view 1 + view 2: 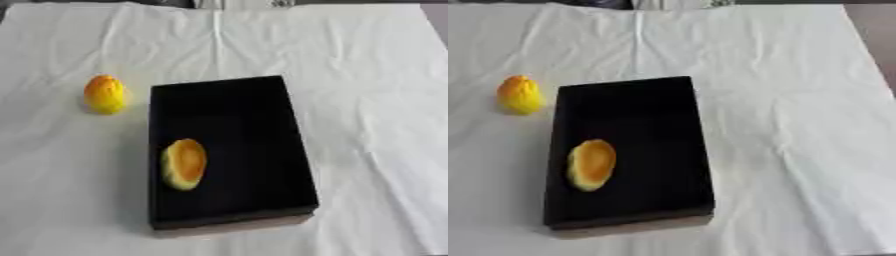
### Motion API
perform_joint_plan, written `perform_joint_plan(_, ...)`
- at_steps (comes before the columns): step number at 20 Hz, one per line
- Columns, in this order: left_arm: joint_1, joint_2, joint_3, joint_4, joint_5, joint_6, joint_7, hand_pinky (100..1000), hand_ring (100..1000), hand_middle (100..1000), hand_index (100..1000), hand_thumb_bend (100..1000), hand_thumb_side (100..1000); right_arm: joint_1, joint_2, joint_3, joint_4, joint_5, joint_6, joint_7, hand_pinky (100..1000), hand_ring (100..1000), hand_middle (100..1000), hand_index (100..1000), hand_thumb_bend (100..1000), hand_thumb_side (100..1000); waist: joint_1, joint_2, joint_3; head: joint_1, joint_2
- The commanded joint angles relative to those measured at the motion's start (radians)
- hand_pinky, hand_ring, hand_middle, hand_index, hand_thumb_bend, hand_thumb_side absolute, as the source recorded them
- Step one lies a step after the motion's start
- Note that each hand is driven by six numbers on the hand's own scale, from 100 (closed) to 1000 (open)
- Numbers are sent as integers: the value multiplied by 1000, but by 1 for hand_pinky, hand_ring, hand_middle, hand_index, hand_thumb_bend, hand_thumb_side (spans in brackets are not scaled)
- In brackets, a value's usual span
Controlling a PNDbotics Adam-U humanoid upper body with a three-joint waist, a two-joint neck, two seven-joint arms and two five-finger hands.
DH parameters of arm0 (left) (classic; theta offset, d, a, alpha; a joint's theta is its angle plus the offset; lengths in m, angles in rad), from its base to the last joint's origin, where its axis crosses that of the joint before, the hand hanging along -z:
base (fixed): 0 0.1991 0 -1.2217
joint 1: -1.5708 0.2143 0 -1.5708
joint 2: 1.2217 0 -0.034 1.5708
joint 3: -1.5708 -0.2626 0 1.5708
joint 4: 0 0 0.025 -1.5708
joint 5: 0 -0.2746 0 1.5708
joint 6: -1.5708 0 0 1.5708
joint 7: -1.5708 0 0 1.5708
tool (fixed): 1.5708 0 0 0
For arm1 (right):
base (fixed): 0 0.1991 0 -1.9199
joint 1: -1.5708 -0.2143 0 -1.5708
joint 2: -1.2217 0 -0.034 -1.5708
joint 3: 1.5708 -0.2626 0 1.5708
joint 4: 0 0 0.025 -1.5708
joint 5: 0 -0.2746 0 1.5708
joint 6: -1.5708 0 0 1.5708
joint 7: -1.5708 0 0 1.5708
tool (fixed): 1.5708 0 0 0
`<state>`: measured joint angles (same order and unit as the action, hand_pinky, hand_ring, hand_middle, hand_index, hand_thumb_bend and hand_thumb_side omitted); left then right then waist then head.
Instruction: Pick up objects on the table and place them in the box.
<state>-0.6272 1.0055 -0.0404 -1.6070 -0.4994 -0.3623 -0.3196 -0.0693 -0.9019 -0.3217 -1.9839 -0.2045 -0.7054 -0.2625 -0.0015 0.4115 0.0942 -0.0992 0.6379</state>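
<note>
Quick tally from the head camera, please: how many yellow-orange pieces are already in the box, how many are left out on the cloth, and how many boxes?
Yellow-orange piece in the box: 1
Yellow-orange piece on the white cloth, left of the box: 1
Black box: 1
Total: 3 things. Neither hand shows in either view.

The box [254, 120] is black inside, and its near edge is light brown. The fruit piece in the box [184, 164] is yellow round the rim and orange in the middle. The fruit on the cloth [105, 94] is bright yellow with orange at its top. The cloth [367, 100] over the worktop is plain white with soft grey creases.
</note>
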Motion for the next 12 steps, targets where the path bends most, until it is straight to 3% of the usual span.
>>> perform_joint_plan(1,-53,47,-48,68,-37,-61,-122,910,904,840,938,549,403,-1,-23,-8,-16,27,-1,-20,927,925,706,867,100,100,2,-29,-1,0,6)
perform_joint_plan(6,-137,3,-99,186,-64,-105,-218,928,921,847,938,612,296,-7,-25,0,-16,32,8,-26,924,922,703,865,100,100,3,-36,-1,-1,9)
perform_joint_plan(12,-211,-62,-124,293,-74,-103,-250,938,938,853,943,600,295,-7,-21,3,-16,30,26,-23,927,920,696,862,100,100,3,-39,-2,3,7)
